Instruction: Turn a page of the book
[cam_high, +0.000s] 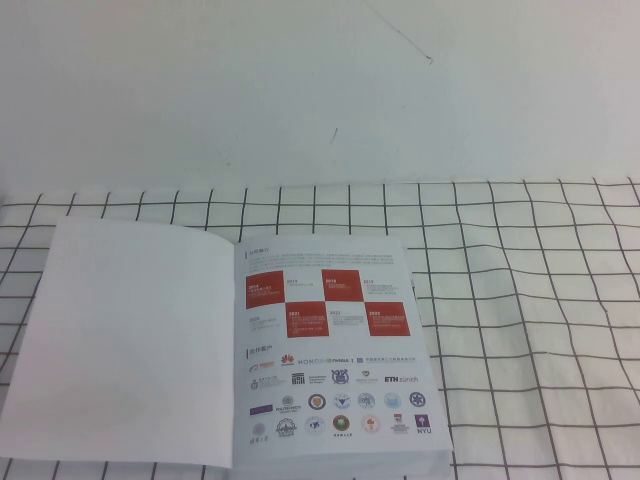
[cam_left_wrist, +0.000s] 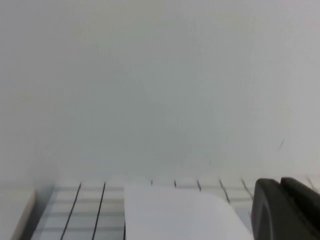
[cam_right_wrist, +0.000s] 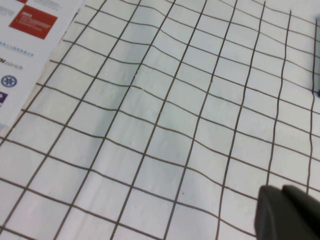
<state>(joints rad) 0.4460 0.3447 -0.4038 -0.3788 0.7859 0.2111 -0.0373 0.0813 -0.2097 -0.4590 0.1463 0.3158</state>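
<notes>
High view: the book (cam_high: 240, 345) lies open and flat on the checked tablecloth (cam_high: 540, 300), toward the robot's left of centre. The page (cam_high: 125, 340) is already over on the left, blank white reverse up, resting flat from the spine outward. The inner page (cam_high: 335, 345) with red squares and logo rows faces up on the right. Judging by that layout, the turn looks done.

Neither arm shows in this view, so both are pulled back out of the work area, probably to leave the book clear.

Left wrist view: the left gripper (cam_left_wrist: 287, 210) shows only as a dark finger edge in the corner. It hangs clear of the table, camera aimed mostly at the white wall (cam_left_wrist: 150, 75), with the white leaf's corner below it. Can't tell if its fingers are apart or together, and nothing is visibly held.

Right wrist view: the right gripper (cam_right_wrist: 287, 212) is again just a dark edge, over bare cloth beside the book's right-hand edge, apart from the paper. Same problem, so I can't tell its opening, and no object is visible in it.

Nothing is pinning the leaf, so it stays down by its own weight. Risk is low, as glossy paper may spring slightly at the fold.
</notes>
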